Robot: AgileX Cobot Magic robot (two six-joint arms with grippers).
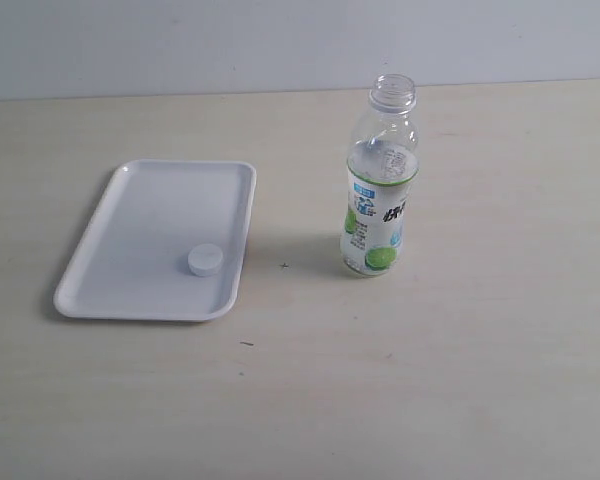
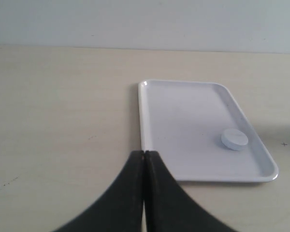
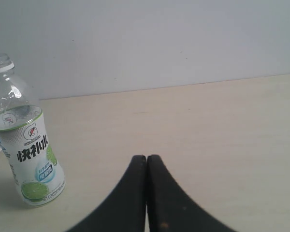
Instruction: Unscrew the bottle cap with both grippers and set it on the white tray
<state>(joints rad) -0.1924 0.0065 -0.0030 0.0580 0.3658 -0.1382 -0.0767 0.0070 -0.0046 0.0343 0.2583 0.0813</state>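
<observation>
The small white bottle cap (image 1: 205,259) lies on the white tray (image 1: 140,230) near its front right corner, also seen as the cap (image 2: 234,138) on the tray (image 2: 183,125) in the left wrist view. The clear bottle (image 1: 379,180) with the lime label stands upright and uncapped to the right of the tray; the bottle (image 3: 25,145) also shows in the right wrist view. My left gripper (image 2: 144,153) is shut and empty, back from the tray's edge. My right gripper (image 3: 146,157) is shut and empty, well away from the bottle. Neither gripper appears in the exterior view.
A pale wooden tabletop (image 1: 460,380) carries everything, with a plain light wall (image 1: 180,40) behind it. A small dark speck (image 1: 284,266) marks the table between tray and bottle.
</observation>
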